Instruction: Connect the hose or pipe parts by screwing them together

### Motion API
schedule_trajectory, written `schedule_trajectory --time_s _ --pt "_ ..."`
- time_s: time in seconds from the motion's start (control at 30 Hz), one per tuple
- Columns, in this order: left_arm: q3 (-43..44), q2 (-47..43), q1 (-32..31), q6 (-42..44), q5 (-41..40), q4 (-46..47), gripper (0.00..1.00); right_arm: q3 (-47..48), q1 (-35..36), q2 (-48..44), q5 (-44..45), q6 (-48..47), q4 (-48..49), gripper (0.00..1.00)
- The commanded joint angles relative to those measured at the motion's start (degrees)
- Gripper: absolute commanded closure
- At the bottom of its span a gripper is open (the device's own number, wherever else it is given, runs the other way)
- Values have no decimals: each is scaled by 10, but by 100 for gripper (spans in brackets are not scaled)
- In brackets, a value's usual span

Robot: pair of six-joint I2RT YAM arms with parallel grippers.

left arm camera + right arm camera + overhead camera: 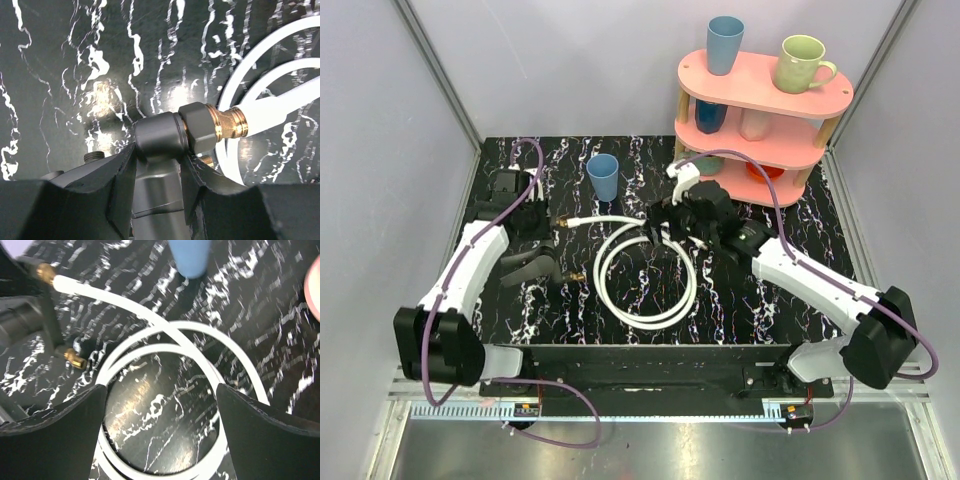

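While left jaws clamped the dark fitting (159,137), I noted right jaws wide open, empty, over the hose (285,107); free brass end (75,359) lay toward left arm (470,262).

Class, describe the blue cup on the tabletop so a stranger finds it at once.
On the black marbled table, look left of the pink shelf rack. The blue cup stands near the far edge, beyond the white hose coil. Unlike the other blue cups, it sits on no shelf.
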Motion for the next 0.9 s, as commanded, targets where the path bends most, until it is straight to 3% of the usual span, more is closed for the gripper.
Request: schedule_trajectory --time_s 0.0,0.4,0.8,0.87 --pt "55 52 26 5 -16 0 100 -58 0 -45 108 83 -9 0" --pt "123 220 70 0 -24 -11 100 -149 0 -82 154 126 -24 0" --pt "180 316 115 -14 -59 -12 90 -180 -1 -126 174 96 -37 0" --pt "186 322 128 -18 -68 -8 84 -181 0 -133 188 94 -48 0"
